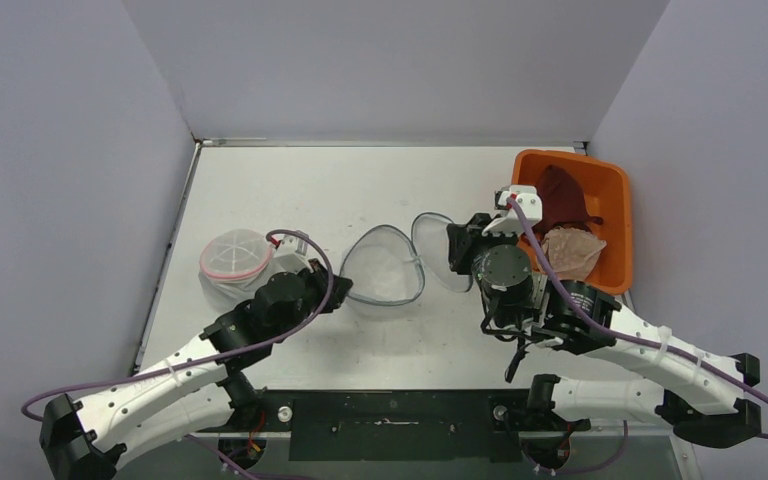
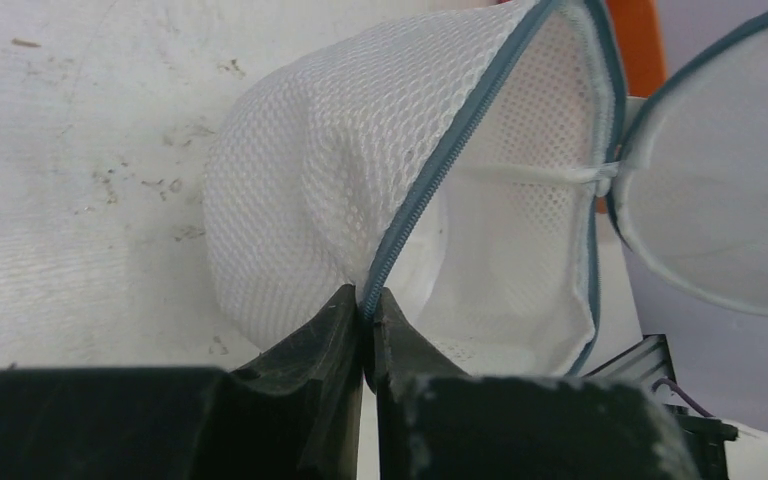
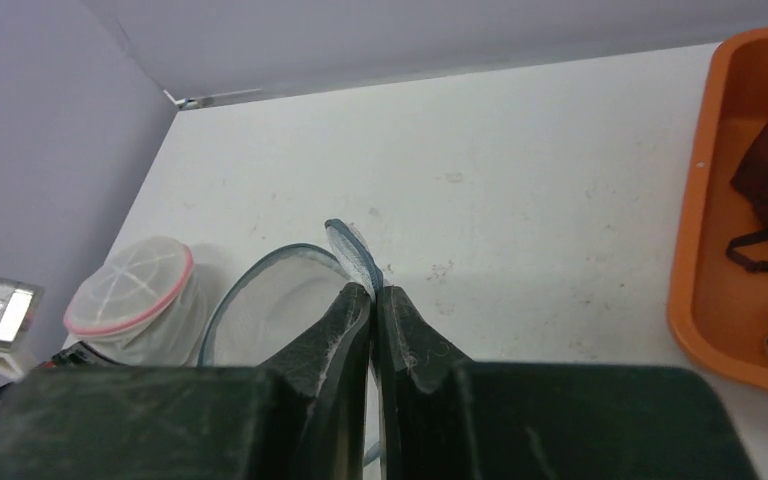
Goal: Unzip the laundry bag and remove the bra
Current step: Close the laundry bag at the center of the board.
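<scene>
Laundry bag (image 1: 385, 265) lies open between pink-rimmed bag (image 1: 235, 258) and orange bin (image 1: 615, 205)

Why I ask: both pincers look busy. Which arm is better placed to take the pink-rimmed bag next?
Likely left. The pink-rimmed bag lies near the left pincer, shut on the grey-rimmed bag's rim; the right pincer, shut on its flap, is farther.

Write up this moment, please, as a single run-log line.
laundry bag: unzipped, halves spread | left gripper: shut on its zipper edge | right gripper: shut on other half's rim | orange bin: garments inside
</scene>
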Controlling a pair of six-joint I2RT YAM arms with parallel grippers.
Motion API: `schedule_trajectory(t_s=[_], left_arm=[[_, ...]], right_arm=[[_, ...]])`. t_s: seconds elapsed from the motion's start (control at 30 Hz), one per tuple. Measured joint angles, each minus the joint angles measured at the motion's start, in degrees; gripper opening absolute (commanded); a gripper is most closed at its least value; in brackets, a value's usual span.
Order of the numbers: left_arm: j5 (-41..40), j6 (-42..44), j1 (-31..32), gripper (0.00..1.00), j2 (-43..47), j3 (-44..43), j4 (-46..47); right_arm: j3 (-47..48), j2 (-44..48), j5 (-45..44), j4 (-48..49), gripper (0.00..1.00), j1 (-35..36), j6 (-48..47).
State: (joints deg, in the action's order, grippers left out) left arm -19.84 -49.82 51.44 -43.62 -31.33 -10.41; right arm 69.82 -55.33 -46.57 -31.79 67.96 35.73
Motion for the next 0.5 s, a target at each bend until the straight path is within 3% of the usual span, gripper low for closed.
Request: schedule_trajectory(t_s=[0.3, 0.5], left_arm=[[2.4, 0.44, -0.61, 0.24, -5.18, 0.9, 2.01], [3.98, 1.01, -1.05, 0.54, -9.51, 1.05, -0.13]], right_arm=[[-5.55, -3.54, -3.56, -2.97, 0.05, 0.0, -1.16], [-8.24, -4.74, -3.5, -5.64, 0.05, 0.02, 0.24]])
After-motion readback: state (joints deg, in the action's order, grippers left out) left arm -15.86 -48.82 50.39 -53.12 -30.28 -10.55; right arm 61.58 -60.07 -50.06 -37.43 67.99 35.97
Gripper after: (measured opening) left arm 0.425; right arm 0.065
